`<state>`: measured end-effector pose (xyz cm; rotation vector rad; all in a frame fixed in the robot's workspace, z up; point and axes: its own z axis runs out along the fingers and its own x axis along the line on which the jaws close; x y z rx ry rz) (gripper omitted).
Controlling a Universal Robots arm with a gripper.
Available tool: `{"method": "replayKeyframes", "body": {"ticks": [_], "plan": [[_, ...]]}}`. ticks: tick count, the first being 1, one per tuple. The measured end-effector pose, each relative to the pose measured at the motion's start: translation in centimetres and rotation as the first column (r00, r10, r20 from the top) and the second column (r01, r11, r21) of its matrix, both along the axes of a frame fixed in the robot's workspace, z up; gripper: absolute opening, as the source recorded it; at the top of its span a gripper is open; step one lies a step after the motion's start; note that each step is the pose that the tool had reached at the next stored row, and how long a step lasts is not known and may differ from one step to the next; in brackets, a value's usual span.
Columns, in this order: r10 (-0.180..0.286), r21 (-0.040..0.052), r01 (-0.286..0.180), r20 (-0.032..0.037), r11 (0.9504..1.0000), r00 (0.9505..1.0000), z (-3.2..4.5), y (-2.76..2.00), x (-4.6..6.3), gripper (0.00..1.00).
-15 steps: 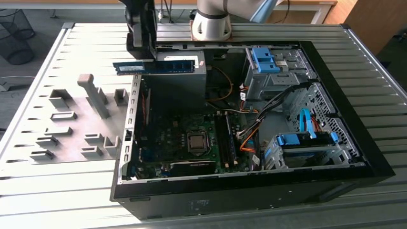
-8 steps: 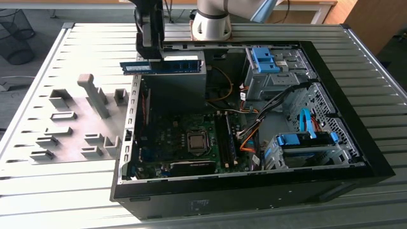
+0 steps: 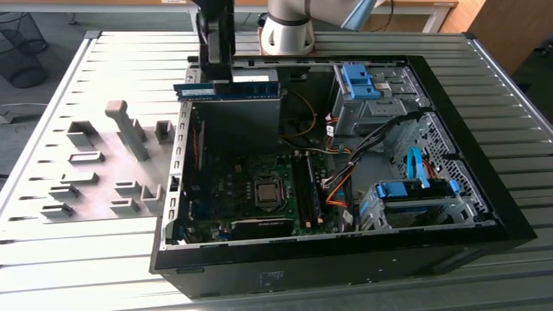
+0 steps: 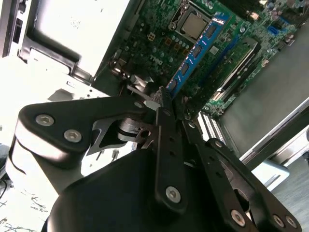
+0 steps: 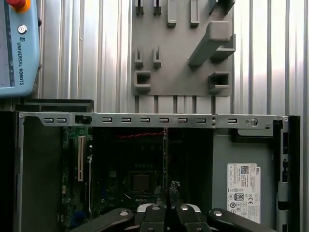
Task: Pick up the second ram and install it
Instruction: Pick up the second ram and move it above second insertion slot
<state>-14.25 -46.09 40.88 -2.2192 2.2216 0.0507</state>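
Note:
My gripper (image 3: 217, 79) hangs above the back left part of the open computer case (image 3: 484, 214) and is shut on the second ram (image 3: 229, 89), a bluish-green stick held level on its long edge. In the second wrist view the ram (image 4: 198, 48) reaches out from between the fingers (image 4: 166, 108) over the motherboard (image 4: 159, 34). It appears edge-on as a thin dark line (image 5: 165, 154) in the first wrist view, above the gripper (image 5: 166, 195). The long black memory slots (image 3: 307, 188) lie beside the processor socket (image 3: 268, 191), well below the stick.
A grey plate with holder blocks (image 3: 95, 168) lies on the slatted table at the exterior view's left. Blue drive cages (image 3: 367, 84) and cable bundles (image 3: 346, 188) fill the case's right side. A teach pendant (image 5: 14, 43) rests on the table.

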Motion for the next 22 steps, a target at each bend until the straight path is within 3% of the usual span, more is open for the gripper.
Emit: {"method": "replayKeyframes", "body": {"ticks": [22], "plan": [[0.000, 0.0000, 0.000, 0.0000, 1.0000, 1.0000, 0.00, 0.00, 5.2, 0.14]]}}
